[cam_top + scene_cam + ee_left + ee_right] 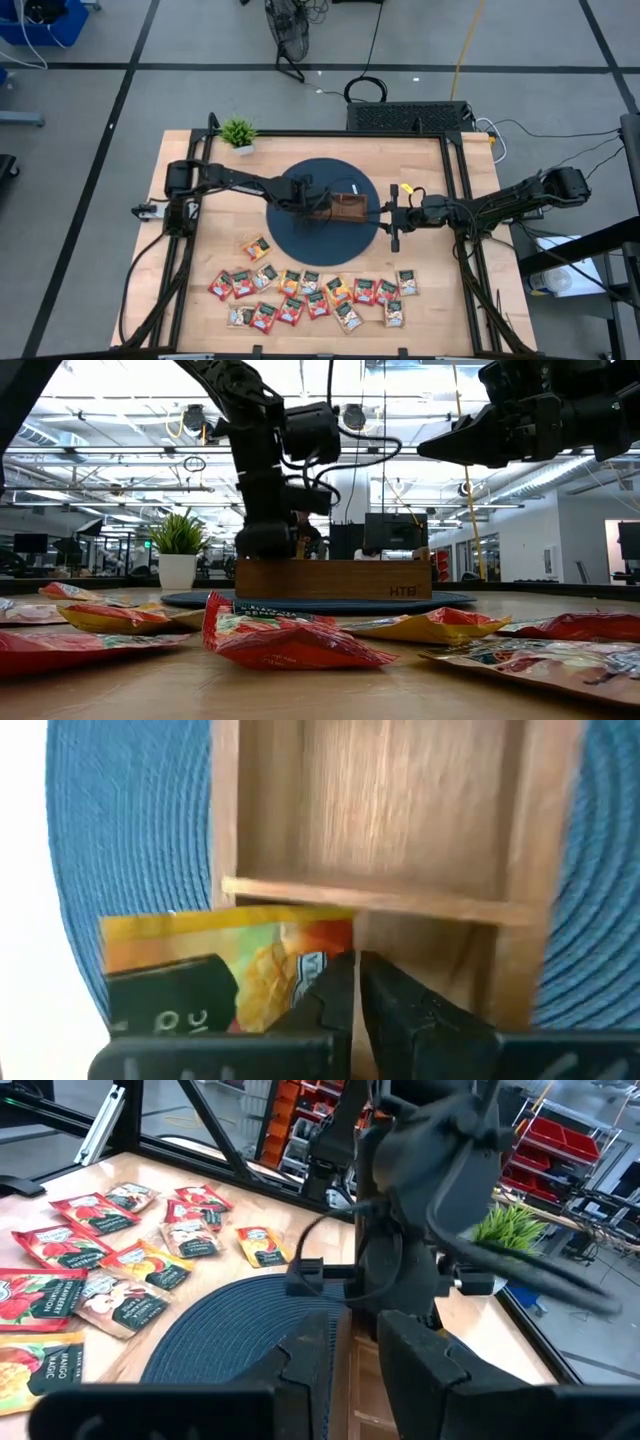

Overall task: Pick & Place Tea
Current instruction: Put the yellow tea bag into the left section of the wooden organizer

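Observation:
The brown wooden tray (348, 207) stands on a round blue mat (300, 238) at mid-table. My left gripper (357, 1005) points steeply down over the tray's left end, its fingers a narrow gap apart. An orange-and-yellow tea sachet (230, 945) lies beside them, at the tray's end compartment and over its wall (290, 892). Several red, orange and green-and-white tea sachets (320, 295) lie flat along the near part of the table, with one (257, 247) set apart. My right gripper (360, 1365) hovers level off the tray's right end, open and with nothing between its fingers. My left gripper comes at the tray from above, slanting. The orange sachet's edge (340, 942) lies right beside one finger (330, 1000). Nothing shows in the narrow gap between the fingers. I cannot tell whether that finger touches the sachet.
A small potted plant (238, 133) stands at the table's far left. Black frame rails (462, 200) run along the table's left and right sides. Bare wood lies between the mat and the sachet rows.

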Action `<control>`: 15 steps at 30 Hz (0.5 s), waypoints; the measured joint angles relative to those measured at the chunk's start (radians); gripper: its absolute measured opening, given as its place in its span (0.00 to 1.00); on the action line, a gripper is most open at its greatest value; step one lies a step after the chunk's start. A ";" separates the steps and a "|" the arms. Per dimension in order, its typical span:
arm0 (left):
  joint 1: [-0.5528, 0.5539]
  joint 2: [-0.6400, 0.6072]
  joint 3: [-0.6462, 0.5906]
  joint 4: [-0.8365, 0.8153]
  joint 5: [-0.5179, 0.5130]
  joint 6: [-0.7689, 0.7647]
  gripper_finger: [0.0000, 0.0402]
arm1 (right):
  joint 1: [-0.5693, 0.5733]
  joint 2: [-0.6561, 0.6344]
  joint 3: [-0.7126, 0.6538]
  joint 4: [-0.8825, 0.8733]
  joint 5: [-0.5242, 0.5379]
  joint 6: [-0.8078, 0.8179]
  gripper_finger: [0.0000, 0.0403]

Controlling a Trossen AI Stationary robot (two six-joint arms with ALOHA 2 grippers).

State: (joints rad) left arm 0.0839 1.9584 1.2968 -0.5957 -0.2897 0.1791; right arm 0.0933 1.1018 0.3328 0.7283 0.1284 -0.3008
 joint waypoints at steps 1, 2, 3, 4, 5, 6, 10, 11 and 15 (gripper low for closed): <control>-0.004 -0.008 0.000 -0.002 0.000 0.000 0.08 | 0.000 0.000 0.000 0.000 0.000 0.000 0.19; -0.008 -0.013 0.000 -0.002 0.000 -0.002 0.07 | 0.000 0.000 0.000 0.000 0.000 0.000 0.19; -0.011 -0.016 0.000 0.000 0.000 -0.004 0.07 | 0.000 0.000 0.000 0.000 0.000 0.000 0.19; -0.015 -0.025 0.000 0.003 0.000 -0.006 0.07 | 0.000 0.000 0.000 0.000 0.000 0.000 0.19; -0.019 -0.035 0.000 0.000 0.000 -0.006 0.07 | 0.000 0.000 0.000 -0.001 0.000 0.000 0.19; -0.022 -0.042 0.000 -0.001 0.000 -0.006 0.06 | 0.000 0.000 0.000 -0.001 0.000 0.000 0.19; -0.046 -0.092 0.003 -0.024 0.000 -0.026 0.03 | 0.000 0.000 0.000 -0.002 -0.002 0.020 0.19; -0.056 -0.114 0.003 -0.029 0.000 -0.043 0.02 | 0.000 0.000 0.000 -0.002 -0.002 0.028 0.19; -0.110 -0.234 0.002 -0.015 0.000 -0.094 0.01 | 0.001 0.000 0.000 -0.007 -0.046 0.060 0.19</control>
State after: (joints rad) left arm -0.0258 1.7241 1.2989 -0.6109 -0.2901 0.0851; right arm 0.0940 1.1018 0.3328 0.7213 0.0829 -0.2411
